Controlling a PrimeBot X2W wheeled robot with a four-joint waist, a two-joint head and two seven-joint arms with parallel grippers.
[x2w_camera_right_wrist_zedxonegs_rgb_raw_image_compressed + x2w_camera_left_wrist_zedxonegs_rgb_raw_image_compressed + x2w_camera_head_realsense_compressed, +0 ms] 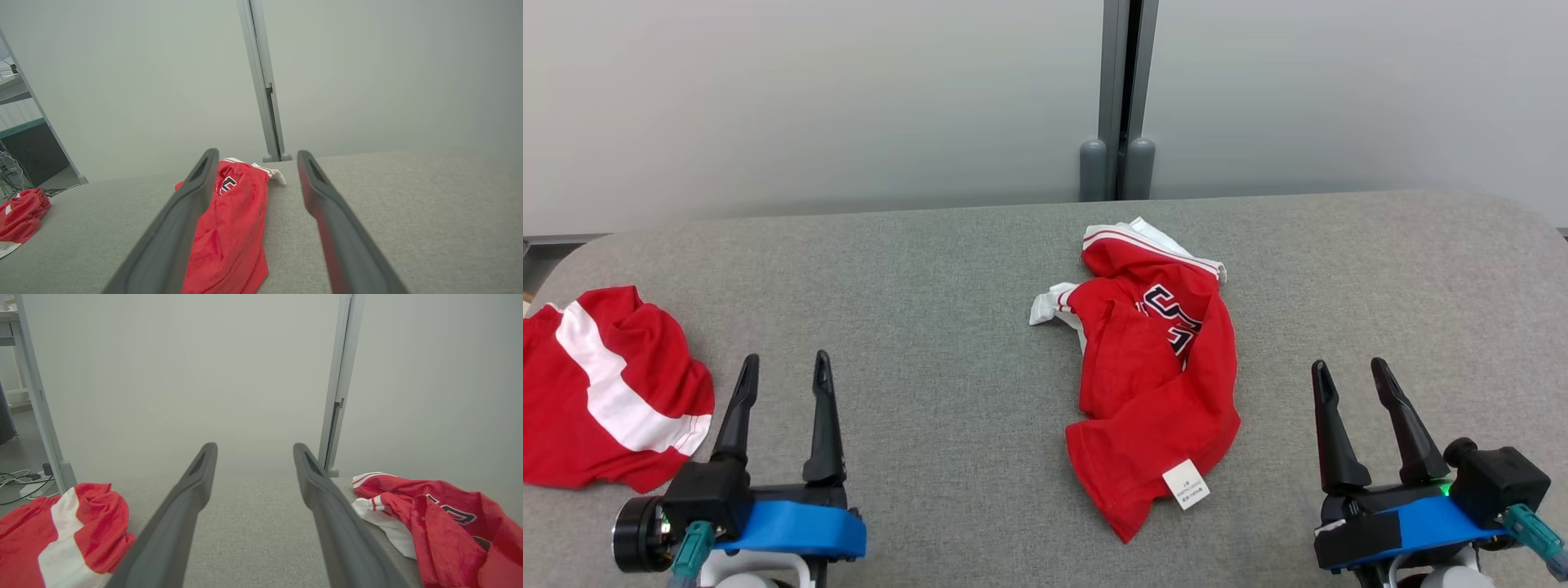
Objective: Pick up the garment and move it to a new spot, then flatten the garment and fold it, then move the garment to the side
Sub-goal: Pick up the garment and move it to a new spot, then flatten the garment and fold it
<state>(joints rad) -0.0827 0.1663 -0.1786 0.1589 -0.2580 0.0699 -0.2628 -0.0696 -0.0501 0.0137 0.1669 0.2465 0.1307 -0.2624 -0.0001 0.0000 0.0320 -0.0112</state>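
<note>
Grey fabric-topped table point(980, 269) ran the full width, with a pale partition point(849, 98) behind it. The garment point(1160, 400) lay crumpled near the table's middle, a bit toward the right, between the two arms and touching neither. It was red jersey knit, bunched into a long lump running front to back, with dark lettering point(1172, 314) half buried in a fold. A second red-and-white garment point(605, 392) sat heaped at the far left edge, near the left gripper point(786, 359). I took the central one as the target, but I'm not certain.

The left gripper was released, fingers spread, nothing between them. The right gripper point(1349, 365) was the same: spread wide, empty, well apart from the cloth.

Handling, my read:
- Light, fully limp and not fragile, so it would sag and trail from any single pinch.
- Knit on a textile top probably drags rather than slides. Lift clear, don't tow.
- Layers were stacked, so a deep pinch risked catching two plies and keeping it bunched.

Grasp points:
- The striped white band point(1156, 245) at the far end was the best-defined edge, likely thicker and easy to pinch.
- The white cuff point(1049, 304) stuck out on the left side, a reachable second corner.
- The near end had a free hem with the care label point(1186, 483) showing, so it was likely inside out there. Workable pinch for the right gripper.
- A two-point hold at opposite ends should let it hang open for flattening.
</note>
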